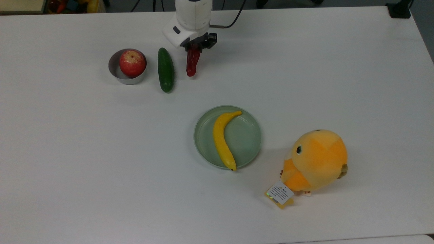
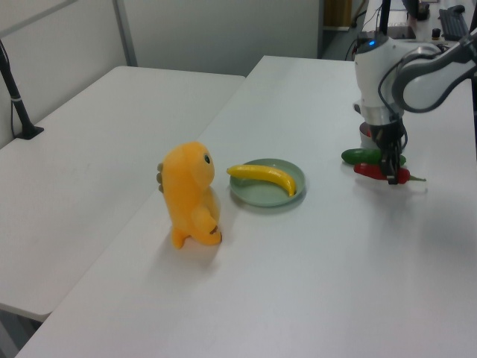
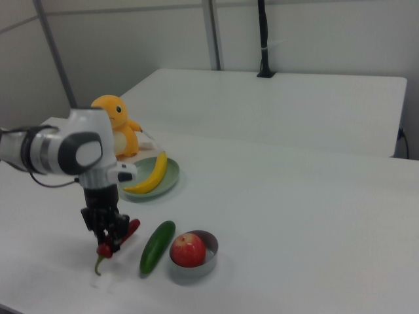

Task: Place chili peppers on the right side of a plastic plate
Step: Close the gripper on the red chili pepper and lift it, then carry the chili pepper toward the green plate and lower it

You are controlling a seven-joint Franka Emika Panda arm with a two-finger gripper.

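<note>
Use the plastic plate [image 1: 249,142] as your reference throughout. In the top view it lies on the white worktop [image 1: 84,162] with a banana [image 1: 222,139] across its left half, the banana's lower tip resting at the rim.

Nearest the top view's bottom edge, you will find an orange plush toy [image 1: 315,161] just beside the plate, below and to the right of it in the top view, with a paper tag [image 1: 279,194] on the worktop at its base.

Above and to the left of the plate in the top view, well apart from it, you see a dark green cucumber [image 1: 165,69]. Left of the cucumber stands a grey metal ring bowl [image 1: 114,73] containing a red apple [image 1: 132,63].

The chili pepper [image 1: 192,62] sits just right of the cucumber in the top view, apart from it. The gripper [image 1: 197,45] is clamped on the chili pepper's stem end. In the left view the chili pepper [image 2: 378,172] hangs roughly level, and its shadow on the worktop shows that it is lifted clear. In the right view the stem curls down below the gripper [image 3: 110,239].
</note>
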